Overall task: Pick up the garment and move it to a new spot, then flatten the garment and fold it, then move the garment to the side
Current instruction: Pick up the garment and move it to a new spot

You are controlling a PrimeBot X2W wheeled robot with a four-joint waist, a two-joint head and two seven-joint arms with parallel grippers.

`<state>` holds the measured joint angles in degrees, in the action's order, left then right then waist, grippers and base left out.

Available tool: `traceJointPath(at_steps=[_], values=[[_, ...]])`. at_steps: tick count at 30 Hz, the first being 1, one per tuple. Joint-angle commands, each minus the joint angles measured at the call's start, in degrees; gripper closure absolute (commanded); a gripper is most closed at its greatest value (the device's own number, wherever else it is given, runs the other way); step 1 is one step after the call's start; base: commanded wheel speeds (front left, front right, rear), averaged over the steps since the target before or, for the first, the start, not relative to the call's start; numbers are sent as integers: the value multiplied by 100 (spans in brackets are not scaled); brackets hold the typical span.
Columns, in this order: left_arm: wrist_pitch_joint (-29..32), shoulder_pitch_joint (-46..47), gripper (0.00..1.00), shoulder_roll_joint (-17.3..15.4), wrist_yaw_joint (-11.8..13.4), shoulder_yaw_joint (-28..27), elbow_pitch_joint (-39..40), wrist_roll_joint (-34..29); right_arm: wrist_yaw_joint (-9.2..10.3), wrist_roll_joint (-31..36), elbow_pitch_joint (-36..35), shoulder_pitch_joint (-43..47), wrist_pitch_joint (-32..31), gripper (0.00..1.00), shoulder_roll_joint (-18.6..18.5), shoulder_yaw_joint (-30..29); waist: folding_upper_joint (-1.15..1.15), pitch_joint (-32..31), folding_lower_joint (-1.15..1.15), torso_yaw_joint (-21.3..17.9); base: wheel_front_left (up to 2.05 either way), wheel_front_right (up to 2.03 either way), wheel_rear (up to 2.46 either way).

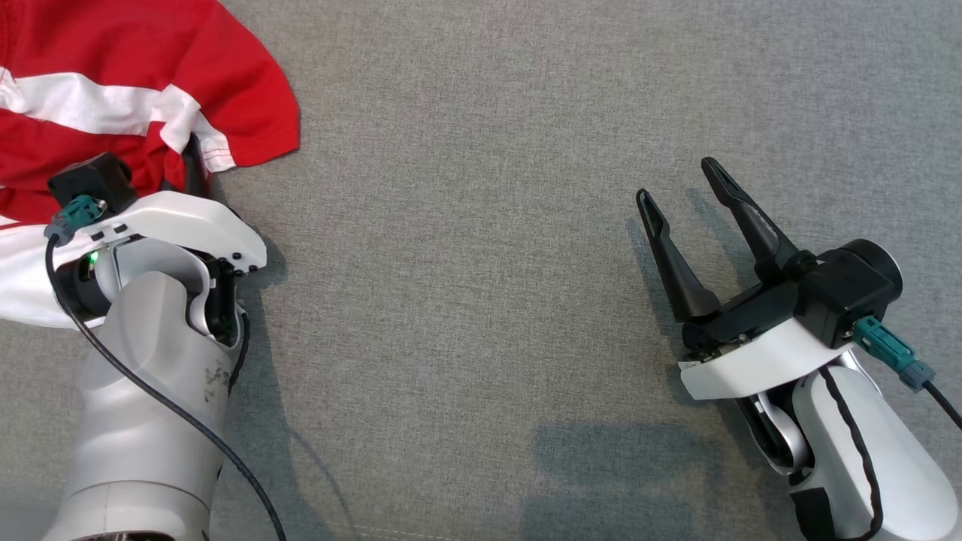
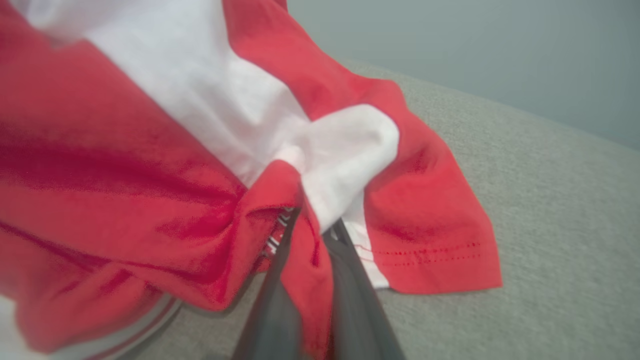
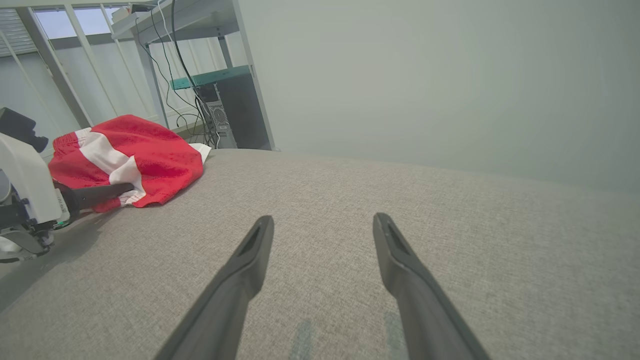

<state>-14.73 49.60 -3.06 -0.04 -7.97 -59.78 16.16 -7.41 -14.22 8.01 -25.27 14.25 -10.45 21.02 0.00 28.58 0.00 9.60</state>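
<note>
- The grey cloth surface (image 1: 481, 225) stretches wide to the right of the garment, which is likely where it will be laid out.
- The garment (image 1: 113, 45), red with white bands, sits bunched at the far left.
- The left gripper (image 2: 312, 220) is clamped on a red fold near the hem, probably to lift it.
- The right gripper (image 1: 676, 180) rests well apart on the right, fingers spread, holding nothing.
- No brand, label or writing can be read.

Surface (image 1: 481, 300): grey woven fabric, flat, with soft shadows.
Wall (image 3: 425, 75): plain, pale, behind the far edge.
Rack (image 3: 200, 22): metal frame holding a teal shelf (image 3: 210, 77).
Cables (image 3: 204, 117): dark, hanging down the rack.
Computer tower (image 3: 245, 115): dark, below the teal shelf.
</note>
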Motion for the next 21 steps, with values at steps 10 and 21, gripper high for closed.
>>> traceJointPath(at_steps=[10, 21], values=[[-27, -716, 100, -126, -278, -588, 1640, -157, -8, -52, -167, 117, 74, 0, 173, -46, 0, -288, 0, -64, 0, 0, 0], [-27, -1414, 100, 9, -525, -780, 3129, -350, -8, -158, -98, 258, 74, 0, 334, -68, 0, -854, 0, -195, 0, 0, 0]])
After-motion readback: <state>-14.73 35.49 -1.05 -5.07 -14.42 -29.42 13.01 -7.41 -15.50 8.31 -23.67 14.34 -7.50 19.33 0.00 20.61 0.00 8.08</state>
